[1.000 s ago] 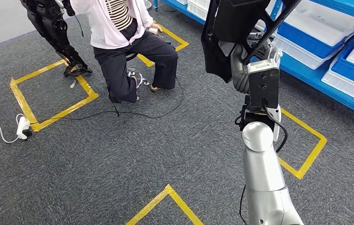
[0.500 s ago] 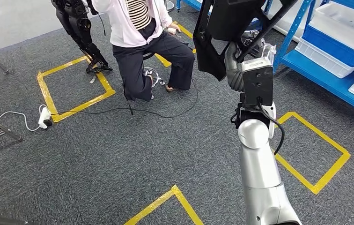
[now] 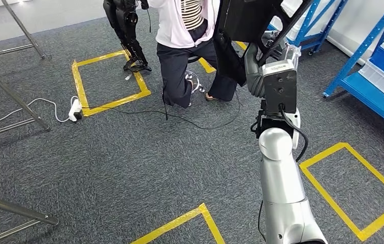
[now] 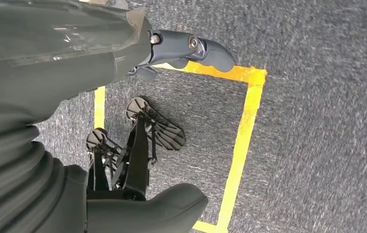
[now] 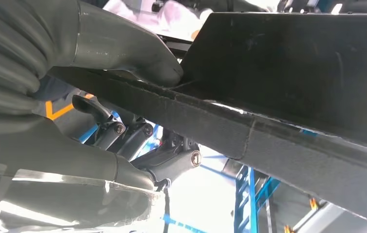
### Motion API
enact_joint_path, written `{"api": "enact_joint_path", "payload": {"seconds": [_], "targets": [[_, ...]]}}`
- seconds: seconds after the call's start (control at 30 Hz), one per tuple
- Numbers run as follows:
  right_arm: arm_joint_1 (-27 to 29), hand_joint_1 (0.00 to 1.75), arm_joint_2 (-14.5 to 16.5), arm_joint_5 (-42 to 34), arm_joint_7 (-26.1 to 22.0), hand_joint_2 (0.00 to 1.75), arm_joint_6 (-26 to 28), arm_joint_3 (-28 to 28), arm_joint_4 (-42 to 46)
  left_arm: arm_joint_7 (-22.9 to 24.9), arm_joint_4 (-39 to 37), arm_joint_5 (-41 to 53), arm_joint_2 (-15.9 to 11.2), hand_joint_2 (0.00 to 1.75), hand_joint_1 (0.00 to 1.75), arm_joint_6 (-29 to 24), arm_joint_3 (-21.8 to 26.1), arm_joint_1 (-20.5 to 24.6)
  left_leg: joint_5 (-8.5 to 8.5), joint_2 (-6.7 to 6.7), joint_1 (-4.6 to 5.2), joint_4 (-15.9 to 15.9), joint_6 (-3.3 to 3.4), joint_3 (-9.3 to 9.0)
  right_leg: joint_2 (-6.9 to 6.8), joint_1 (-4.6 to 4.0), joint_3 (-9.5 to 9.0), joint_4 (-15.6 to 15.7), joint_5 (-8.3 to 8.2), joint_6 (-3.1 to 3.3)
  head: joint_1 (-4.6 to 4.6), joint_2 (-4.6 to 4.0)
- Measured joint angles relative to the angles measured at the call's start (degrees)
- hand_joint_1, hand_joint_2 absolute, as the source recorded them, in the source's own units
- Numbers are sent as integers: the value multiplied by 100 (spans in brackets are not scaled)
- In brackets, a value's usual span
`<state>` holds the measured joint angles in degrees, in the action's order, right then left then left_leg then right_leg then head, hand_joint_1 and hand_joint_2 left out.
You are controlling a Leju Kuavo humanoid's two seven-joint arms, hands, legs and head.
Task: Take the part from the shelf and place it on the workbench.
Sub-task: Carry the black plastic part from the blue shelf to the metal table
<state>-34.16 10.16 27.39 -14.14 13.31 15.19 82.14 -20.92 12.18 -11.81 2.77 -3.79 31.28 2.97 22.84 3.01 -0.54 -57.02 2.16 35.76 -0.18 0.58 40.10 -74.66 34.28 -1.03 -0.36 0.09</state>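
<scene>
The part (image 3: 245,24) is a large flat black panel held up high in front of me in the head view. My right hand (image 3: 255,67) grips its lower edge on the raised silver arm. In the right wrist view the thick thumb (image 5: 123,48) presses on the panel's (image 5: 293,73) felt-like edge and the dark fingers (image 5: 138,136) clamp it from the other side. My left hand (image 4: 99,58) hangs over the grey carpet, its fingers (image 4: 196,48) and thumb (image 4: 167,204) apart, holding nothing.
A person (image 3: 190,30) sits on a stool straight ahead, beside a black robot's legs (image 3: 126,30). Blue shelving (image 3: 378,76) stands at the right. Slanted metal frame legs (image 3: 12,94) stand at the left. Yellow tape squares (image 3: 106,76), a power strip (image 3: 74,109) and a cable lie on the carpet.
The whole view has swung to the left: the shelves slid off to the right and metal frame legs came in at the left. My right hand still holds the panel high.
</scene>
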Motion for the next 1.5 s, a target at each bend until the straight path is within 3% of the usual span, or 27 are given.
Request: {"api": "enact_joint_path", "payload": {"seconds": [0.03,0.1,0.13,0.2,0.27,0.33,0.4,0.43,0.47,0.5,0.57,0.63,0.7,0.77,0.83,0.9,0.97,1.0,1.03,1.1,1.13,1.2,1.27,1.3,1.37,1.43,1.5], "targets": [[-1,175,-5,0,0,175,0,1,-5,0,-1,5,3,175,0,1,7,-3,-1,71,-1,-5,-4,-3,17,6,-110,260,-139,-48,2,0],[-4,175,-10,0,-1,175,0,2,-7,0,-1,17,8,175,0,5,23,-2,3,204,6,-31,-30,4,161,39,-487,1095,-496,-120,7,0],[-5,175,-13,0,-1,175,0,2,-7,-2,0,22,9,175,0,7,30,-3,6,262,13,-48,-55,16,225,52,-627,1402,-619,-119,10,0],[-3,175,-15,0,-1,175,-1,2,-8,-5,0,26,8,175,0,9,42,-14,-1,353,21,-57,-124,47,260,39,-718,1608,-708,-62,8,0],[-10,175,1,-1,0,175,-3,4,-8,-7,-1,27,7,175,0,5,58,-38,-7,352,3,-56,-188,76,169,50,-735,1622,-743,10,4,0],[-19,175,28,-2,-1,175,-4,8,-7,-7,-1,26,9,175,0,-1,72,-41,156,88,0,-310,-240,202,77,74,-754,1646,-765,97,-23,0],[-22,175,40,-2,-2,175,-5,8,-7,-8,-1,25,13,175,0,-9,80,-23,526,-195,-7,-1026,-286,544,-32,49,-762,1651,-759,165,-56,0],[-21,175,40,-2,-2,175,-6,8,-8,-9,-1,25,16,175,0,-15,86,-16,691,-240,-19,-1437,-304,747,-93,33,-763,1651,-752,182,-63,0],[-19,175,39,-2,-2,175,-8,9,-11,-9,-1,24,21,175,0,-23,94,-16,769,-258,-28,-1719,-316,891,-153,21,-765,1651,-746,189,-63,0],[-17,175,40,-2,-1,175,-11,14,-15,-9,-1,23,27,175,0,-30,106,-18,740,-271,-33,-1786,-319,930,-214,13,-769,1651,-739,197,-67,0],[-18,175,42,-2,0,175,-21,30,-20,-9,-1,22,32,175,0,-42,128,-18,420,-353,-35,-1221,-300,634,-323,0,-787,1650,-722,203,-69,0],[-27,175,45,-3,0,175,-36,43,-20,-9,-1,22,32,175,0,-58,146,-9,149,-587,-1,-433,-240,207,-411,-38,-807,1648,-692,176,-68,0],[-36,175,47,-3,0,175,-50,54,-20,-9,-1,23,35,175,0,-77,162,0,92,-677,48,-135,-171,57,-495,-73,-819,1650,-666,129,-54,0],[-41,175,55,-3,0,175,-60,63,-19,-9,-1,26,38,175,0,-92,180,-2,62,-542,55,-94,-98,54,-574,-83,-824,1661,-645,76,-39,0],[-49,175,61,-7,1,175,-64,66,-17,-8,-1,26,51,175,0,-96,202,-2,12,-434,34,-12,-15,11,-422,-72,-758,1478,-521,48,-34,0],[-45,175,38,-9,2,175,-66,66,-19,-5,1,30,63,175,0,-96,218,8,-16,-317,20,26,32,-14,-138,-45,-472,836,-230,76,-18,0],[-19,175,-3,-8,3,175,-66,66,-26,7,1,40,66,175,0,-98,224,10,-19,-168,16,24,43,-9,-24,-32,-94,105,17,78,-2,0],[-6,175,-19,-8,3,175,-66,66,-30,18,0,46,71,175,0,-101,226,5,-19,-89,16,21,43,-7,-9,-27,-9,-24,25,48,2,0],[1,175,-28,-8,3,175,-66,66,-32,30,-1,50,78,175,0,-103,227,0,-19,-14,14,17,40,-8,0,-18,-45,99,-68,1,6,0],[0,175,-34,-8,2,175,-66,66,-33,44,-1,55,93,175,0,-104,229,-6,-16,131,7,-5,18,-7,107,26,-385,886,-424,-102,16,0],[-2,175,-37,-7,2,175,-66,66,-33,47,-1,56,98,175,0,-104,230,-6,-6,199,13,-28,-8,2,174,44,-561,1261,-578,-121,20,0],[-3,175,-45,-7,3,175,-68,67,-33,63,-1,58,102,175,0,-108,233,-13,0,298,21,-60,-75,37,248,47,-725,1613,-716,-88,20,0],[-5,175,-41,-7,3,175,-75,67,-33,109,-1,70,108,175,0,-131,251,-37,-14,357,7,-56,-141,67,168,33,-730,1616,-743,-8,18,0],[-9,175,-32,-9,4,175,-78,67,-33,136,-1,81,116,175,0,-147,264,-52,6,299,0,-84,-168,90,132,40,-734,1624,-758,31,18,0],[-18,175,-10,-12,4,175,-81,67,-33,170,-2,104,129,175,0,-184,287,-57,223,34,-4,-432,-217,261,43,53,-748,1647,-776,115,-15,0],[-14,175,-4,-13,4,175,-86,64,-34,187,-3,116,140,175,0,-207,302,-43,589,-214,-11,-1179,-254,623,-59,20,-751,1648,-766,164,-49,0],[-5,175,-6,-13,4,175,-93,62,-43,196,-3,127,152,175,0,-218,319,-39,744,-269,-19,-1715,-264,899,-175,-10,-750,1648,-753,181,-52,0]]}}
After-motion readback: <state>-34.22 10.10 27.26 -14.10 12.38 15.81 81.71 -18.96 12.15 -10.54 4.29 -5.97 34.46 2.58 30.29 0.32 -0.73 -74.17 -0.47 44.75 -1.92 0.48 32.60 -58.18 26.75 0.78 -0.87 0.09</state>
